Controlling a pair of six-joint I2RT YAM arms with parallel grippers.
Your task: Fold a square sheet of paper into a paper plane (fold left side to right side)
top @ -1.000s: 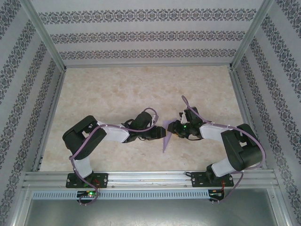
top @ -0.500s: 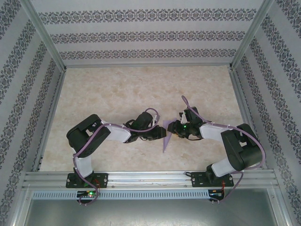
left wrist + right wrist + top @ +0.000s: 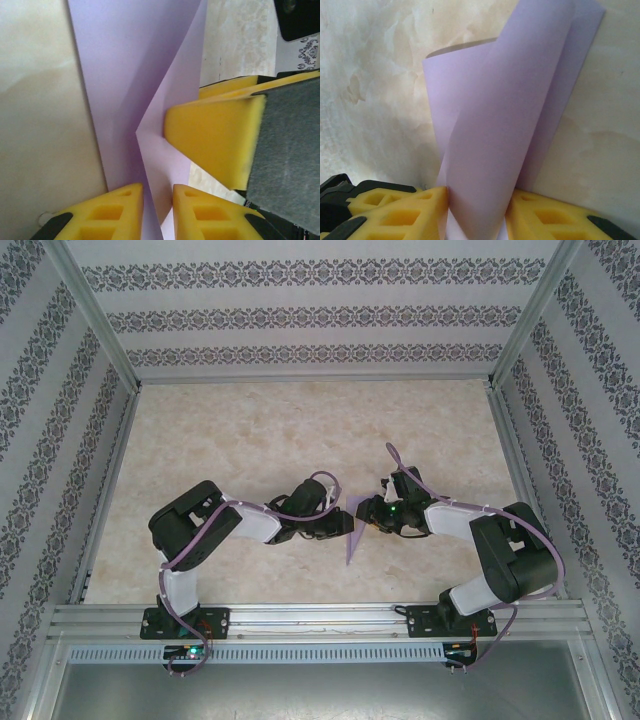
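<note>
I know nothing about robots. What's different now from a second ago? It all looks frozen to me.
The left arm's elbow has swung right, toward the middle, folding that arm tighter. The left tool has kept its place at the square sheet of paper; whether it tightened cannot be told. Unchanged: the paper standing half-folded between the tools, the right tool part open around it, and the right arm.

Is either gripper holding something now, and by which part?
The right gripper does not hold the square sheet of paper yet; it stands part open around the curled-over bottom edge. The left gripper straddles another edge; its grip cannot be told.
</note>
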